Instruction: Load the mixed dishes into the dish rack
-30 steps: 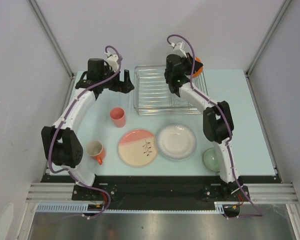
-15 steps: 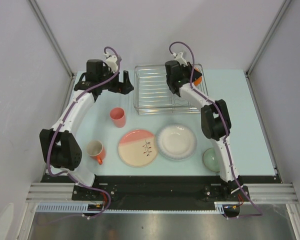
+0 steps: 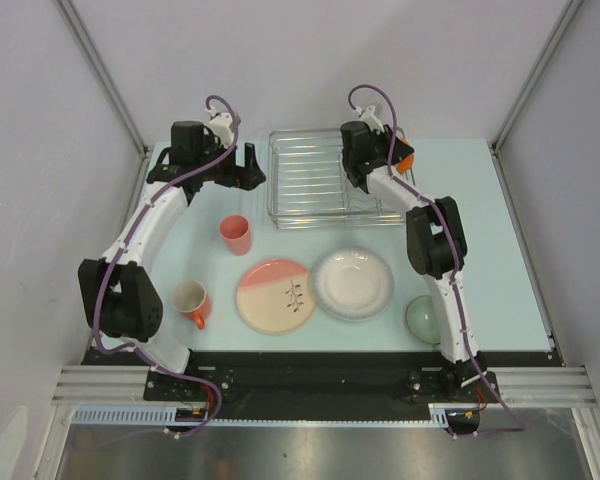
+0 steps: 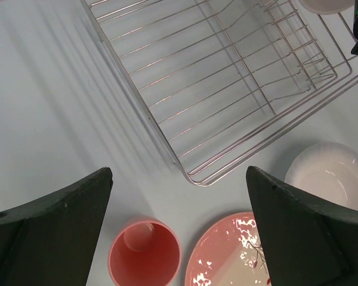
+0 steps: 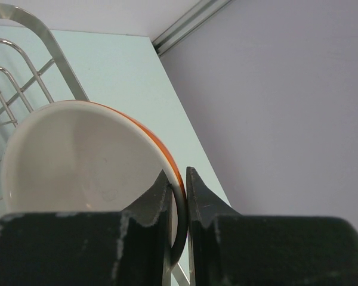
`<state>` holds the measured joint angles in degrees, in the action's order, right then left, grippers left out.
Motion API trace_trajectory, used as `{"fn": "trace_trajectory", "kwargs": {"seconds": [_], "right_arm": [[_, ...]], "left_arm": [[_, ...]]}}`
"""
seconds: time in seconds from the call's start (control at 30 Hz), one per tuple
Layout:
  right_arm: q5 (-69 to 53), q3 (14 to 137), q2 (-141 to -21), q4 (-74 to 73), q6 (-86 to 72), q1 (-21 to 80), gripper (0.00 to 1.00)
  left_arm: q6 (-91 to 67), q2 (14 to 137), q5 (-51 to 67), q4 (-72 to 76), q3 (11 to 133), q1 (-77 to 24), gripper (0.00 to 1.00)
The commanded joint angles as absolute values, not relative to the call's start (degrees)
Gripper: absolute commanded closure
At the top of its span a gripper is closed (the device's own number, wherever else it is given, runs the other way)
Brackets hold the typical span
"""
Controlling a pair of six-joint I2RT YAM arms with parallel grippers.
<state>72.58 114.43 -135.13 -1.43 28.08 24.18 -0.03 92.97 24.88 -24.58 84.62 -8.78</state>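
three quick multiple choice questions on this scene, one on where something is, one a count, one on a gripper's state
1. Where is the salmon-pink tumbler?
A. on the table, by the near left corner of the dish rack
B. inside the rack
C. stacked on a plate

2. How many dishes sit on the table outside the rack?
A. three
B. four
C. five

3. The right gripper is:
A. wide open, holding nothing
B. shut on the rim of the small bowl
C. shut on a rack wire

Answers:
1 A: the top view shows it standing on bare table, clear of the rack.
2 C: tumbler, orange mug, pink-and-cream plate, white plate, green bowl.
3 B: the right wrist view shows its fingers pinching the bowl's rim, one inside and one outside.
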Motion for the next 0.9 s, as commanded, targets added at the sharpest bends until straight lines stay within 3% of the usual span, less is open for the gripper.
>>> {"fn": "trace_trajectory", "kwargs": {"seconds": [0.0,0.3,0.43,0.63,0.67,0.77,0.87], "right_arm": [[73.0,115.5,-134.5,0.7,27.5,25.7,1.00],[73.5,115.9,-137.6,0.3,25.5,27.2,1.00],[72.3,117.1,-138.1,-6.5,20.1,26.6,0.98],[70.2,117.4,-138.6,-12.0,15.6,26.4,0.78],[69.9,117.7,-138.5,-12.3,15.4,26.6,0.67],[69.4,117.9,-138.3,-12.4,14.9,27.2,0.50],[68.9,118.2,-137.3,-13.4,13.6,27.7,0.39]], "left_arm": [[-0.6,90.4,26.5,-22.9,84.4,-8.3,0.00],[-0.3,90.6,25.9,-22.8,84.0,-8.2,0.00],[-0.2,90.4,25.9,-22.9,83.9,-8.0,0.00],[-0.1,90.2,26.0,-22.9,83.4,-7.8,0.00],[-0.2,90.3,26.2,-22.8,83.2,-7.8,0.00],[-0.2,90.3,26.1,-22.7,83.2,-7.8,0.00],[-0.2,90.3,26.3,-22.7,83.1,-7.7,0.00]]}}
